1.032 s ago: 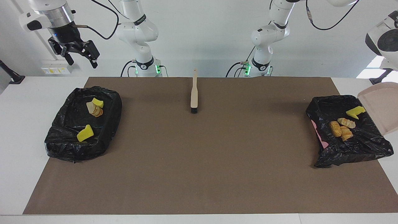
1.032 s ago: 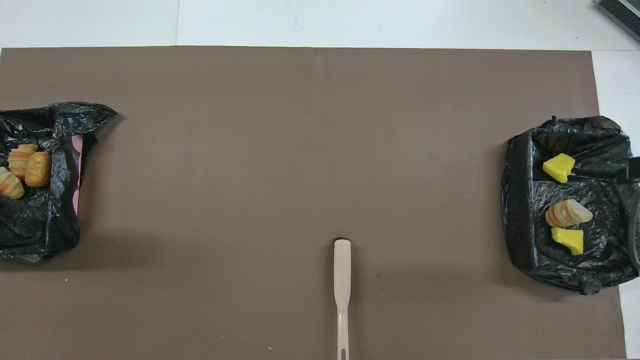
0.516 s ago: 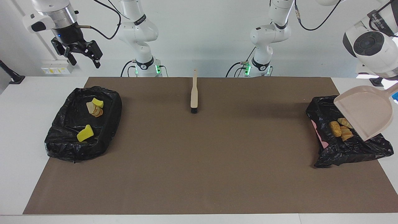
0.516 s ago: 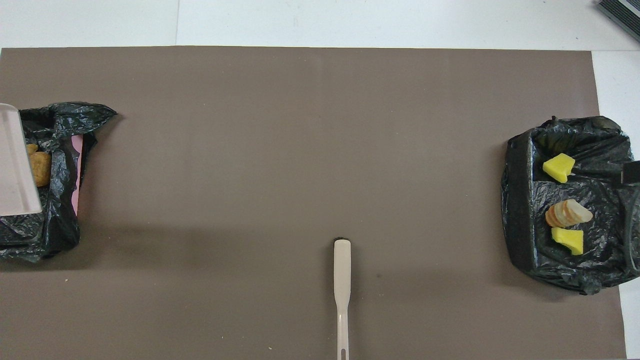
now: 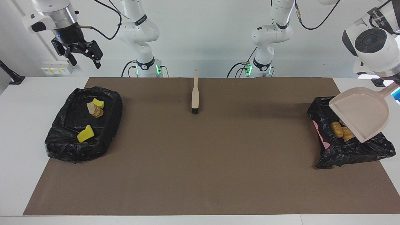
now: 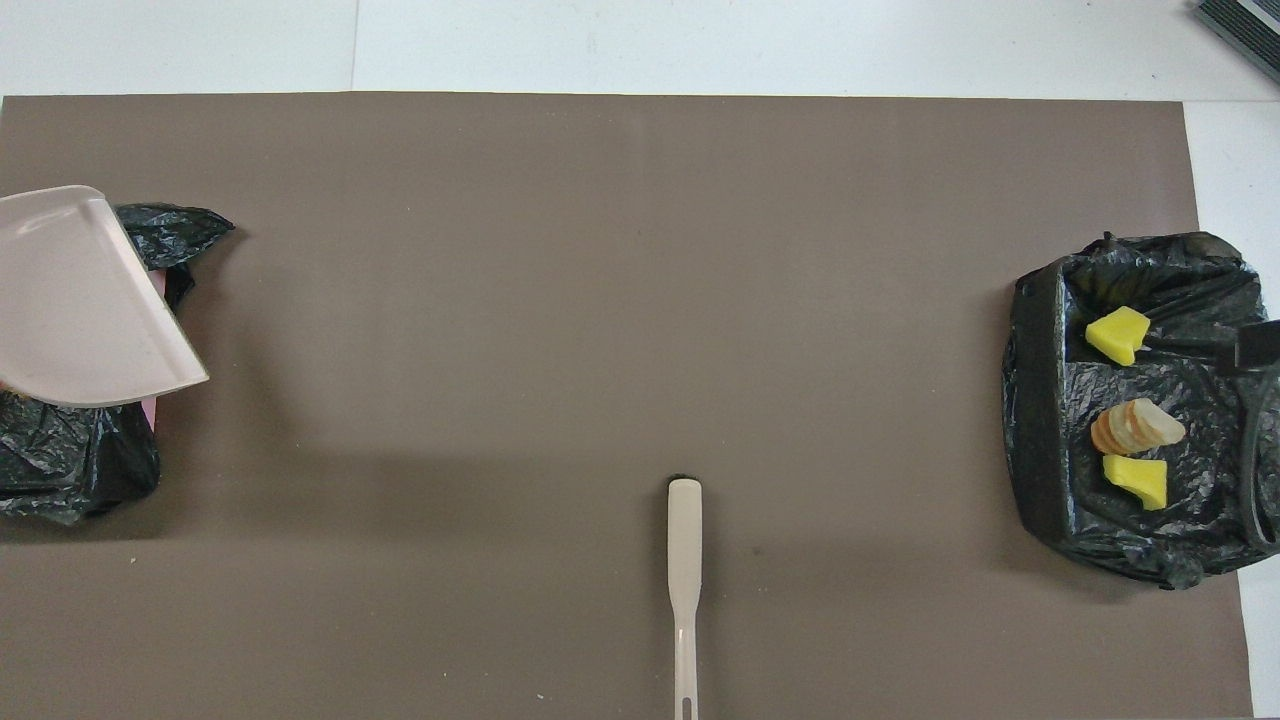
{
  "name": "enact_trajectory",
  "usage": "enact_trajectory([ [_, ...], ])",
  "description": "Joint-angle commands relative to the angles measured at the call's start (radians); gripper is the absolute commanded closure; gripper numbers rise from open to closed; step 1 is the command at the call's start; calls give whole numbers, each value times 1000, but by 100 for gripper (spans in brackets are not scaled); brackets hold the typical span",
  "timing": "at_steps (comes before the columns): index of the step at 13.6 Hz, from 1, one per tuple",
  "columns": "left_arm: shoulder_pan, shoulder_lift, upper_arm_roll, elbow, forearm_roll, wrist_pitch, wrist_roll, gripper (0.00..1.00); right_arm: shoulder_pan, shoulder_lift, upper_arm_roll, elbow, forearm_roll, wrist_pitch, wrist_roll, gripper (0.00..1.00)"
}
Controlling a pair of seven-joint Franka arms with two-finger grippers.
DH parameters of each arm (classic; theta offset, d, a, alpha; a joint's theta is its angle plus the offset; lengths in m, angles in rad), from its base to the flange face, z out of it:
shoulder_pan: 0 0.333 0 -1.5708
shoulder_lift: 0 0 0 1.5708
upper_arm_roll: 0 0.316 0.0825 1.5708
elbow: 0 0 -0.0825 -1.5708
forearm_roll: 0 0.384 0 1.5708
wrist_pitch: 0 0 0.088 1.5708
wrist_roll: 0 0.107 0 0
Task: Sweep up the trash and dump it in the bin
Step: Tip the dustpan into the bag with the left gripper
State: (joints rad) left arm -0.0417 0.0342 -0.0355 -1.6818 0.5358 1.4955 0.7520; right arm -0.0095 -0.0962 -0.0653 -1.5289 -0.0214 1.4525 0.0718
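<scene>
mat middle (image 5: 200, 156) open; brush (image 5: 195, 97), bins (image 5: 82, 125) flanking

Bright, even overhead light, soft shadows on the brown mat (image 5: 200, 162), both views sharp.

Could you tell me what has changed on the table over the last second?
The dustpan, held up by the left arm, has swung in over the bin at that arm's end, now hiding a yellow chunk and part of the beige lumps inside. The right gripper, open, shifted slightly above the other bin. The brush and both bins stayed put.
</scene>
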Motion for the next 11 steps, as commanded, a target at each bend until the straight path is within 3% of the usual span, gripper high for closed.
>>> enact_trajectory([
  [1,-64,-34,11,-13,-115,-40,-198,100,-3,-10,2,-8,3,-3,-14,0],
  [5,-144,-40,9,-12,-350,-26,-610,100,-3,-10,2,-7,3,-3,-14,0],
  [11,-337,-39,-18,-13,-504,87,-1006,100,-3,-10,2,-8,3,-3,-14,0],
])
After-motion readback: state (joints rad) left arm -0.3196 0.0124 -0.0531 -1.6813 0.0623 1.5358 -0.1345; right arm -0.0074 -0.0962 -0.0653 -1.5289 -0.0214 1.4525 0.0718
